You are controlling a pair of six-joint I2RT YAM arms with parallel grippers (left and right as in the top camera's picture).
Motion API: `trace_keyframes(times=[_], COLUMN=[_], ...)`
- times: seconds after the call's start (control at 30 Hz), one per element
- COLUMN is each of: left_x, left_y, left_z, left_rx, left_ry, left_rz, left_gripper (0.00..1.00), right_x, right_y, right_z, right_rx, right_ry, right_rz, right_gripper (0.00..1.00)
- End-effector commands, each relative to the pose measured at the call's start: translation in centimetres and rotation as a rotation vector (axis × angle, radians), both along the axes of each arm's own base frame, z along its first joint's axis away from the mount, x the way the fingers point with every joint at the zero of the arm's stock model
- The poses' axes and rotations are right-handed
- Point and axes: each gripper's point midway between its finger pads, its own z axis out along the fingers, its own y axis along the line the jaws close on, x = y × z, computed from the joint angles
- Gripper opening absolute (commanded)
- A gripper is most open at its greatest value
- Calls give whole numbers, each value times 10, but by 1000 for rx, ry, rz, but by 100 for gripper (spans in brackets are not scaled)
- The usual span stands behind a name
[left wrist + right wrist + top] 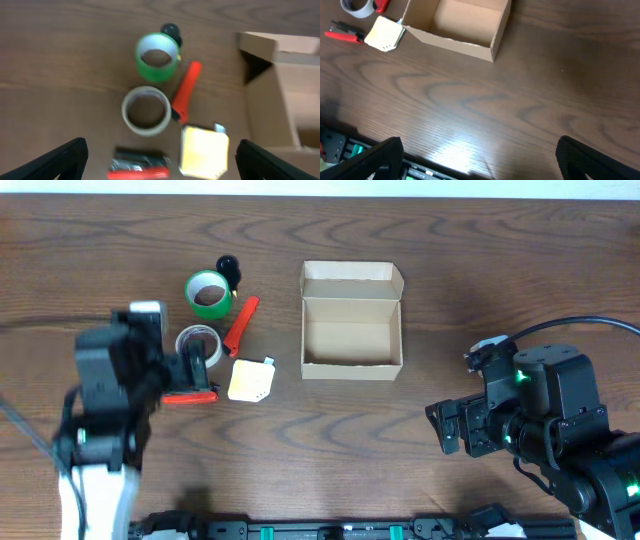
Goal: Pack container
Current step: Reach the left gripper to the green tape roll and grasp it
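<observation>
At lower left of the table, the left gripper hangs with fingers spread wide, gripping nothing, above a red-and-black tool. Just beyond lie a pale tape roll and a yellow pad, then an orange cutter and a green tape roll with a small black object behind it. The container stands right of this cluster, mid-table, its lid folded back. The right gripper, likewise spread and unloaded, hovers nearer the front edge, well apart from the container.
</observation>
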Motion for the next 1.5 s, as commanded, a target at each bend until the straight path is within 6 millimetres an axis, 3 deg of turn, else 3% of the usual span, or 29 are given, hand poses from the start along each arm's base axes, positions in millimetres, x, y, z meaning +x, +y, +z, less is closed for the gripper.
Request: trace_keyframes(times=[0.0, 0.27, 0.43, 0.6, 0.77, 0.97, 1.13, 1.33, 1.43, 1.47], left_x=[37, 137, 178, 194, 192, 191, 190, 192, 192, 192], left_y=[13, 9, 12, 16, 31, 35, 36, 37, 37, 37], left_z=[-12, -55, -80, -111, -154, -183, -193, -191, -191, -190], left_rx=[90, 98, 86, 102, 161, 162, 161, 154, 137, 132], left_ry=[64, 164, 100, 115, 206, 258, 277, 268, 268, 267], left_rz=[7, -26, -17, -3, 56, 61, 61, 72, 90, 94], left_gripper=[95, 96, 95, 95, 95, 100, 71, 25, 7, 6], right_x=[-1, -1, -1, -1, -1, -1, -1, -1, -1, -1], right_y=[-1, -1, -1, -1, -1, -1, -1, -1, -1, -1], right_z=[0, 0, 0, 0, 0, 0, 0, 0, 0, 0], right_rx=[1, 1, 1, 1, 1, 1, 1, 1, 1, 1], right_ry=[-3, -3, -3, -3, -3, -3, -3, -3, -3, -3], right_rz=[5, 5, 5, 5, 5, 5, 5, 5, 5, 5], right_gripper=[99, 99, 99, 99, 99, 99, 99, 99, 99, 99])
